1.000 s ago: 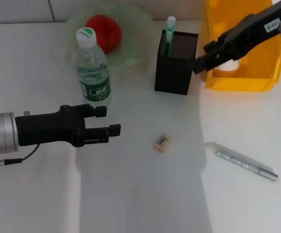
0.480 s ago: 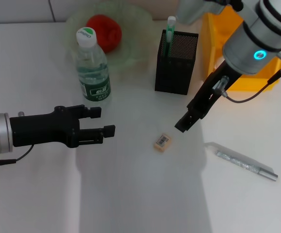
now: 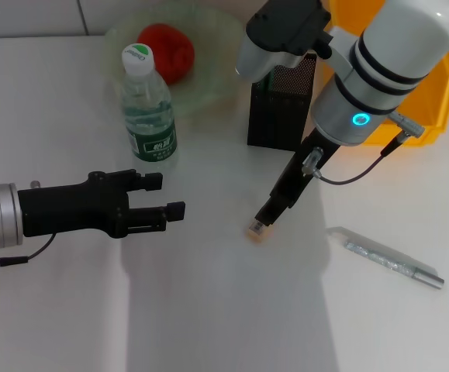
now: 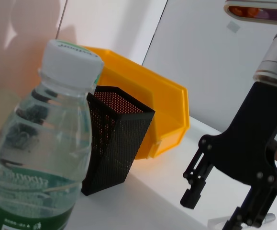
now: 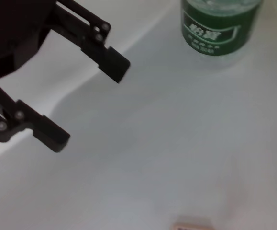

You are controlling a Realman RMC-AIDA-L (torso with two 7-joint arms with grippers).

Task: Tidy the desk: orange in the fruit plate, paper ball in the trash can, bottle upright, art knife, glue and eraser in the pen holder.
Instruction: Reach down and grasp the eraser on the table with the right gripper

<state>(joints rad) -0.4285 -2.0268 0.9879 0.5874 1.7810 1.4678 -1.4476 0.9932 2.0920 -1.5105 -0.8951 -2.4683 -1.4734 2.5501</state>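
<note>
Directly beneath the right gripper (image 3: 264, 219) in the head view, the eraser (image 3: 255, 229) is being covered, touching or nearly so; finger spread cannot be told. Well apart, the left gripper (image 3: 174, 195) is being held wide open. From the right wrist, the eraser (image 5: 192, 226) is being glimpsed at frame edge.
</note>
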